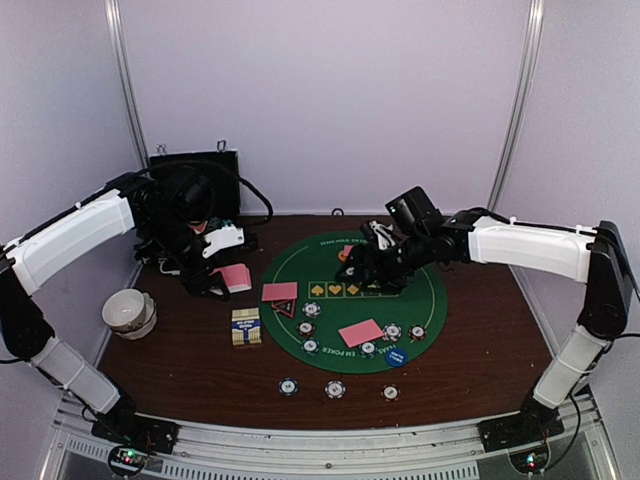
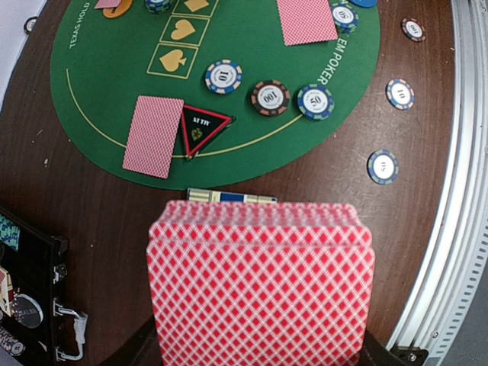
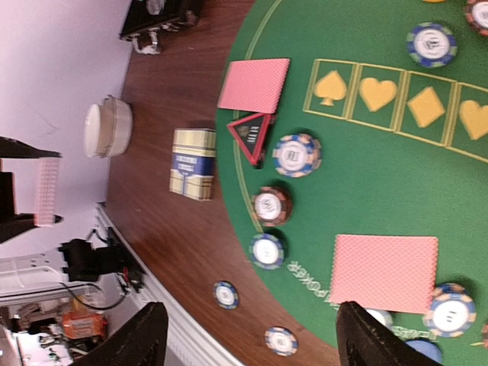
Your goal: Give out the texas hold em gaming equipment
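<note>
Deck of red-backed playing cards (image 2: 259, 282) is clamped in the left hand (image 1: 228, 280), its edges slightly staggered, above the desk (image 1: 180, 365) just off the left rim of the green felt mat (image 1: 440, 300). The right hand (image 3: 252, 320) hovers over the mat, fingers apart, holding nothing. Three cards lie face down on the mat, one (image 2: 153, 136) just beside the triangle marker (image 2: 202, 128). Assessment: cards are light, thin, slick and bendable. The stack may slide apart, so grip across the long edges and take single cards by an overhanging edge.
</note>
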